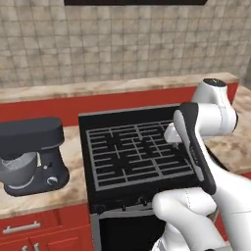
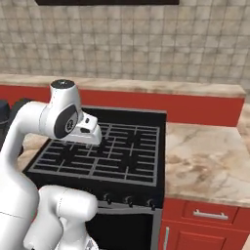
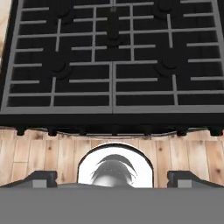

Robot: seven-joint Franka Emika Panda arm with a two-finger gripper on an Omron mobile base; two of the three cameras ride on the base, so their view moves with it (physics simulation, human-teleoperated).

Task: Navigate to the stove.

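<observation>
The stove (image 1: 137, 152) is a wide black range with grid-like burner grates, set into the counter straight ahead of me. In the right base view the stove (image 2: 110, 154) shows a row of front knobs (image 2: 128, 199) and a dark oven door below. The hand view looks down on the stove (image 3: 113, 65), with its front edge and knobs (image 3: 52, 131) low in the picture. My gripper (image 3: 113, 179) hangs above the stove's front, open, its fingertips (image 3: 41, 178) wide apart with nothing between them. The arm's hand (image 2: 90, 129) hovers over the grates.
A dark stand mixer (image 1: 32, 154) stands on the marble counter (image 1: 73, 162) left of the stove. More marble counter (image 2: 205, 161) lies to the right, above red drawers (image 2: 210, 214). A red ledge (image 1: 49, 105) and tiled wall (image 1: 122, 44) rise behind. Wooden floor (image 3: 43, 153) lies below.
</observation>
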